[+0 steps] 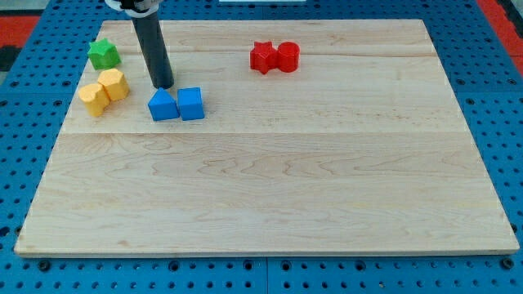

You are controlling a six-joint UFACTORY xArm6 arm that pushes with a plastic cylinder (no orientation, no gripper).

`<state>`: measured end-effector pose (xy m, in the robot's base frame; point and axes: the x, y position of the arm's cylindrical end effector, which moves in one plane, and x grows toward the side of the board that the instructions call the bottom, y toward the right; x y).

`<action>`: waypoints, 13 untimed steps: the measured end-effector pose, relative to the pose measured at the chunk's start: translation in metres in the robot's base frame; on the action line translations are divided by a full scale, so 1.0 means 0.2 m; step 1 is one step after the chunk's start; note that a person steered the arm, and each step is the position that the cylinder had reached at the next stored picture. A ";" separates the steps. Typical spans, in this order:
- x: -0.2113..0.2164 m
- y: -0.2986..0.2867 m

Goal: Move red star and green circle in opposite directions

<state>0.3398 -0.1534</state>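
The red star point(261, 56) lies on the wooden board point(270, 188) near the view's top, midway between left and right, touching a round red block point(288, 55) on its right. The only green block point(104, 54) in view sits at the top left and its outline looks star-like; no green circle shows. My tip point(163, 86) is down on the board just above the blue triangular block point(163, 106), to the lower right of the green block and far left of the red star.
A blue cube point(191, 103) touches the blue triangular block's right side. Two yellow blocks point(113, 84) point(94, 99) sit together left of my tip. Blue pegboard point(507, 98) surrounds the board.
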 end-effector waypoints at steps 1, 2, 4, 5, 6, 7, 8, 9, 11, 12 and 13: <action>-0.07 -0.01; -0.09 0.22; -0.17 -0.12; -0.19 -0.18; -0.19 -0.16; -0.26 -0.02; -0.34 -0.02; -0.34 -0.03; -0.34 -0.08; -0.34 -0.11; -0.34 -0.15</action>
